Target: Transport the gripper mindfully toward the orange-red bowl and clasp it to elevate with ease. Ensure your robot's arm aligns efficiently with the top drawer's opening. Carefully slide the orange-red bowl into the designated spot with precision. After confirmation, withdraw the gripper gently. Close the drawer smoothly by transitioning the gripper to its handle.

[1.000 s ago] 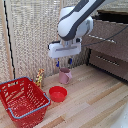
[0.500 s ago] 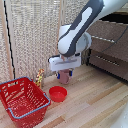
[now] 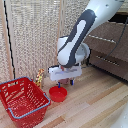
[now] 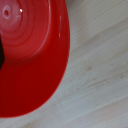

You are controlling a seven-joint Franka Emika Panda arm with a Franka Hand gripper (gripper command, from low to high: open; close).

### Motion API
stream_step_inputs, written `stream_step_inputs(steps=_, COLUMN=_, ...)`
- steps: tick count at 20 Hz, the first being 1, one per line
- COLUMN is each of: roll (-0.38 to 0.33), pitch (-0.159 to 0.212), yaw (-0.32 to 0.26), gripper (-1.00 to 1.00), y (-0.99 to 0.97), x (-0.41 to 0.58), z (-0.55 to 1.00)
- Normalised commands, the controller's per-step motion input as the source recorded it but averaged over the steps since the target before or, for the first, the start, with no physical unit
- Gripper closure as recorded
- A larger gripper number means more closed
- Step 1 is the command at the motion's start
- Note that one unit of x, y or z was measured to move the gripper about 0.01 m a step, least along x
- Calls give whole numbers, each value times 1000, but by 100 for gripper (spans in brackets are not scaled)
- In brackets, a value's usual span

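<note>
The orange-red bowl (image 3: 58, 93) looks like thin, stiff plastic: light, smooth and probably a little slippery, so its upturned rim seems the likeliest place to pinch, one finger inside and one outside. It rests on the pale wooden floor (image 3: 95, 105), just below the gripper (image 3: 64, 81), whose jaws hang close above its far edge; they are spread wide open. In the wrist view the bowl fills almost half of the frame, on the left, very near.

text: none readable | labels: none | numbers: none
</note>
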Motion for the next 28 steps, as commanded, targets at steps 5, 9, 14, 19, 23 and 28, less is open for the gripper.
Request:
stream_step_inputs(steps=5, roll=-139, pitch=-116, yaw=58, gripper=-100, y=132, x=-162, z=-440)
stream_step_inputs(steps=9, roll=-90, pitch=-137, yaw=74, gripper=-100, y=34, x=-173, z=-330)
stream_step_inputs(steps=14, roll=-34, pitch=-56, yaw=49, gripper=100, y=25, x=-39, z=-110)
stream_step_inputs(steps=19, roll=-3, pitch=9, yaw=4, gripper=100, y=32, x=0, z=-5)
stream_step_inputs(steps=23, roll=-5, pitch=0, yaw=0, gripper=100, y=29, x=0, z=0)
stream_step_inputs(steps=28, roll=-1, pitch=0, yaw=0, gripper=100, y=13, x=0, z=0)
